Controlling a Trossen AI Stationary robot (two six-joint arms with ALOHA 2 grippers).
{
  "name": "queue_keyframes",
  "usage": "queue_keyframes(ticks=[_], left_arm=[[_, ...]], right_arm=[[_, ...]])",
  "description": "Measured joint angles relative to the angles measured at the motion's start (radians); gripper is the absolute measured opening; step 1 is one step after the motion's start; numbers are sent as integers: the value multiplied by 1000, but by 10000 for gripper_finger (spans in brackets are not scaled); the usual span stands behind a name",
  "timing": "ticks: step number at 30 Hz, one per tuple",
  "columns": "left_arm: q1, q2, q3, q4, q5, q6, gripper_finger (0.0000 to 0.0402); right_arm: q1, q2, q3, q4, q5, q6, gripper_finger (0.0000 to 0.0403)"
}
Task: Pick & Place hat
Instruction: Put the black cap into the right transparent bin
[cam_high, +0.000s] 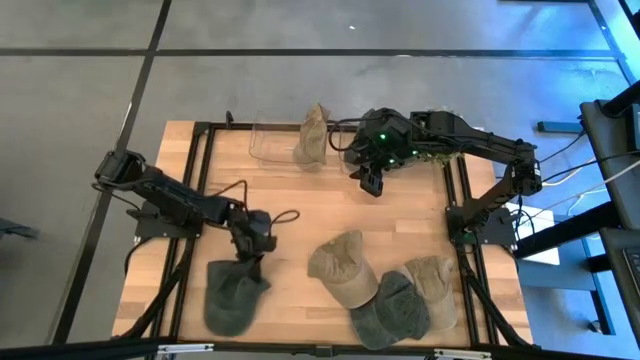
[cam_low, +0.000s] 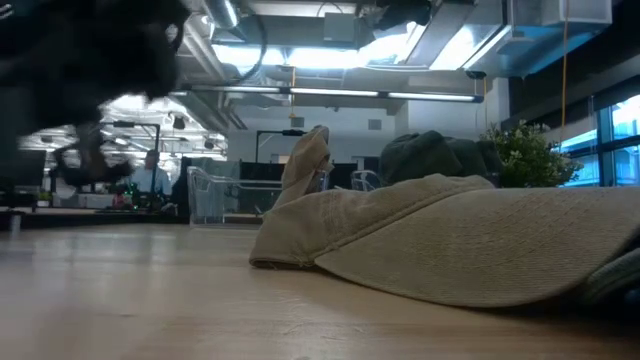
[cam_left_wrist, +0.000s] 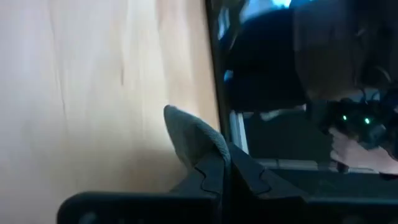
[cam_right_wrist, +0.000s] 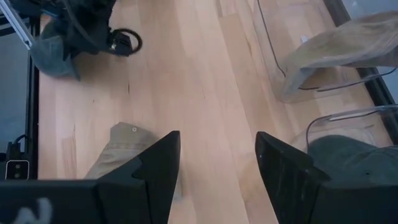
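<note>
My left gripper is at the table's near left, shut on a dark green hat that still lies on the table. My right gripper is open and empty above the far middle of the table, also seen in its wrist view. A tan hat lies flat on the table at near centre. Beside it, a second tan hat and a green hat overlap. Another tan hat leans upright in a clear bin at the far edge. A green hat sits in a second clear bin. My left gripper pinches a fold of the green hat's cloth between its two shut fingers; a rounded bit of cloth sticks out past the tips. The hat lies on the table, toward the near edge from the gripper.
The black frame rails run along the table's left and right sides. Bare wood lies between the two grippers. People and desks show in the room beyond the far edge.
</note>
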Motion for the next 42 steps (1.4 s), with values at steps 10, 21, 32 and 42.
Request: queue_keyframes(ticks=[10,21,32,42], left_arm=[[204,-115,203,11,-290,222,3],[318,-158,313,9,-351,387,3],[319,-155,315,9,-377,347,3],[319,-155,315,16,-376,344,3]], right_arm=[[0,0,0,-8,-10,24,210],[20,0,0,71,-15,18,210],[98,73,2,217,-131,-85,210],[107,201,0,248,-222,-113,209]])
